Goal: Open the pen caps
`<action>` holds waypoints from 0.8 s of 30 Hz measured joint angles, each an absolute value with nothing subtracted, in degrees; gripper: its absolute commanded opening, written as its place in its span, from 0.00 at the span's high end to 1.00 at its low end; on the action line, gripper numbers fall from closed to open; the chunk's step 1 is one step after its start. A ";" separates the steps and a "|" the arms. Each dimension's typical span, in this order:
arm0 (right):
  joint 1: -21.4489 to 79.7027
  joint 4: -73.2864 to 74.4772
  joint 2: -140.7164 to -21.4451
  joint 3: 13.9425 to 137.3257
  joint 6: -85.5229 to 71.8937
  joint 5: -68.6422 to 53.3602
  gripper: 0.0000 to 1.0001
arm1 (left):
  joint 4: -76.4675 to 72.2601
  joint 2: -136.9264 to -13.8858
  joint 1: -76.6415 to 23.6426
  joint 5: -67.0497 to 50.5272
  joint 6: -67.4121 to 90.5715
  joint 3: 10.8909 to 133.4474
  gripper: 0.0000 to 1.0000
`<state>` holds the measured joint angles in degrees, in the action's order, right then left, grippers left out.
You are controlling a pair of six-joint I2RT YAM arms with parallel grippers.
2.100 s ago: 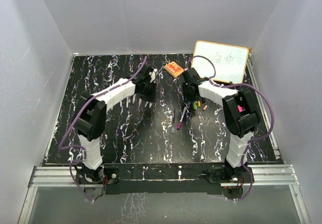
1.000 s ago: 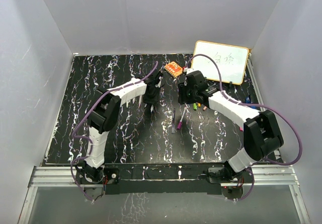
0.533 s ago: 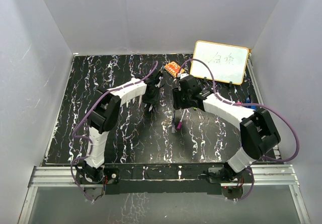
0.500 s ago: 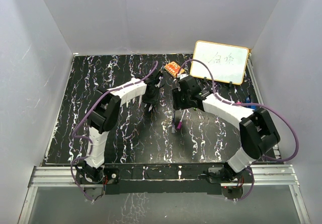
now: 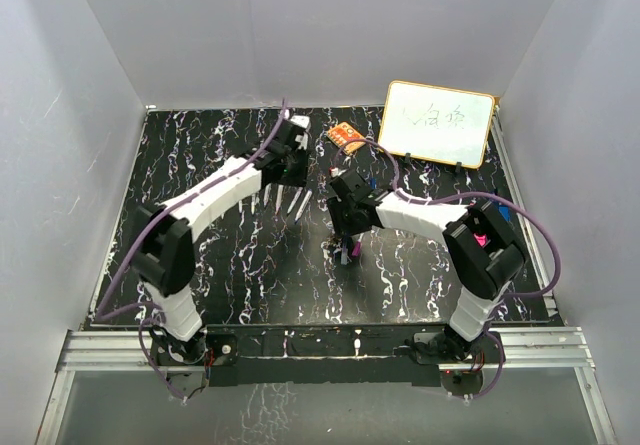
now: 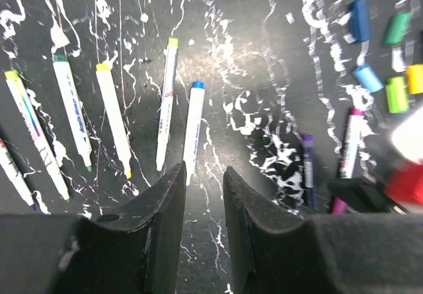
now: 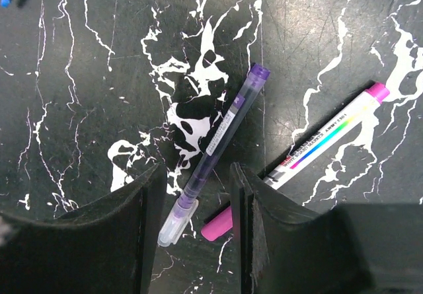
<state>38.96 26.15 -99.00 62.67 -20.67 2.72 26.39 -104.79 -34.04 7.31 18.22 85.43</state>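
Purple pen (image 7: 221, 142), lying between right jaws

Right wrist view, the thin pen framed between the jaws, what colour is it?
The pen is purple, clearest in the right wrist view.

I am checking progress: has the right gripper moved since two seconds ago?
Yes. The right gripper has moved left and toward the near edge, away from the whiteboard.

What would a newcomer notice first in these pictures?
A row of white markers lies side by side on the black marbled table, left of centre, with loose coloured caps scattered off to their right. The right gripper hangs open over a purple pen, a pink-ended marker beside it.
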 measured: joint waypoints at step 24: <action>41.63 28.49 -105.08 67.07 -22.76 4.95 1.00 | 16.27 -80.90 -34.02 10.52 22.20 65.04 0.62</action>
